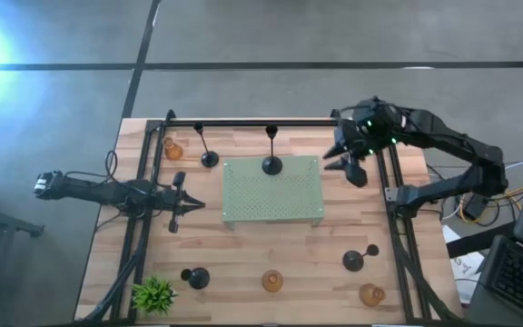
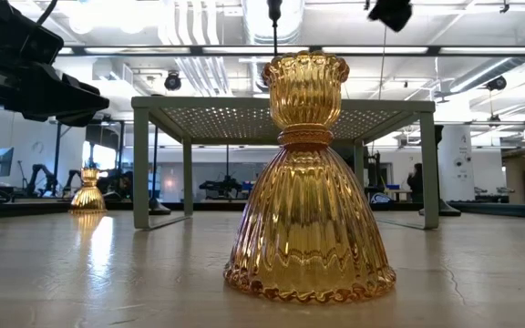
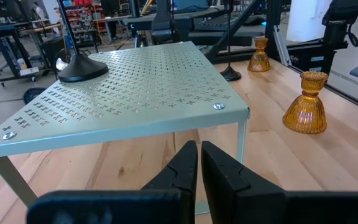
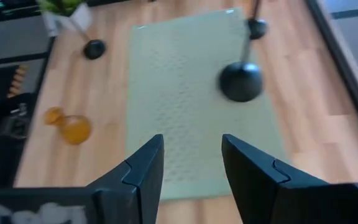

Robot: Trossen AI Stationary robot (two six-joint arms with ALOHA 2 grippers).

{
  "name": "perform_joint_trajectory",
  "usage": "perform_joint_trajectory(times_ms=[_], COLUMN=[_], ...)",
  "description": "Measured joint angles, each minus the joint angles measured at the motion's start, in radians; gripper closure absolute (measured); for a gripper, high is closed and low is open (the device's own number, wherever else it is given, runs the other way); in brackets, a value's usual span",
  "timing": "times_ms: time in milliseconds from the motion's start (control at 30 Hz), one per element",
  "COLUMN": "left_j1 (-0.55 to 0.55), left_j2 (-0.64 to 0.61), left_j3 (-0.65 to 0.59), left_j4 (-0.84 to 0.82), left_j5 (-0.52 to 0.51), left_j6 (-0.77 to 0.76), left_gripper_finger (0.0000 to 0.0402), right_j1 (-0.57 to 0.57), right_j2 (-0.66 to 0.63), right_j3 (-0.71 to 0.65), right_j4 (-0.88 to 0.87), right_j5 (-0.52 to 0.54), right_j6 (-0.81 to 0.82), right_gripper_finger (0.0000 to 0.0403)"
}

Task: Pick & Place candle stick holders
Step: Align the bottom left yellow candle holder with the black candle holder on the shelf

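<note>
Plant (image 1: 153,294) first, a small spiky green tuft at the near left corner of the wooden table (image 1: 243,250). Just right of it I see a black holder (image 1: 195,277) with a round dome base. Above that on my overhead screen, the left gripper (image 1: 192,205) waits by the left edge of the pale green mat (image 1: 272,202), its fingers (image 3: 185,171) pressed together with only a sliver between them and nothing in them. In the far left corner sit an amber holder (image 1: 172,148) and a second black stemmed one (image 1: 207,156).

The overhead view makes the mat look flat; the left wrist view shows me it is a raised perforated metal platform on thin legs, stamped with small cross-shaped holes. One black holder (image 1: 271,164) stands on its far edge, thin stem upright.

At the near edge, centre, is another amber holder (image 1: 271,281). The low view and the left wrist view give its texture: ribbed translucent glass, a flared bell skirt, a narrow waist and a scalloped cup.

The right gripper (image 1: 346,162) hangs above the mat's far right corner, fingers (image 4: 143,168) parted at a middling width, empty. Right of the mat lie a black holder (image 1: 359,259) and an amber one (image 1: 371,293).
</note>
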Motion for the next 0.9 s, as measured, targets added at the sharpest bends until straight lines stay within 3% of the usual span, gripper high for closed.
perform_joint_trajectory(times_ms=[333, 433, 567, 900], left_j1=[0.0, 0.0, 0.0, 0.0], left_j2=[0.0, 0.0, 0.0, 0.0], left_j3=[0.0, 0.0, 0.0, 0.0], left_j4=[0.0, 0.0, 0.0, 0.0], left_j5=[0.0, 0.0, 0.0, 0.0], left_j6=[0.0, 0.0, 0.0, 0.0], left_gripper_finger=[0.0374, 0.0374, 0.0374, 0.0374], right_j1=[0.213, 0.25, 0.282, 0.306], right_j2=[-0.141, -0.176, -0.194, -0.195], right_j3=[-0.177, -0.248, -0.35, -0.486], right_j4=[0.058, 0.154, 0.287, 0.403], right_j5=[0.007, 0.03, 0.032, 0.062], right_j6=[0.147, 0.156, 0.195, 0.185], right_gripper_finger=[0.029, 0.03, 0.0312, 0.0339])
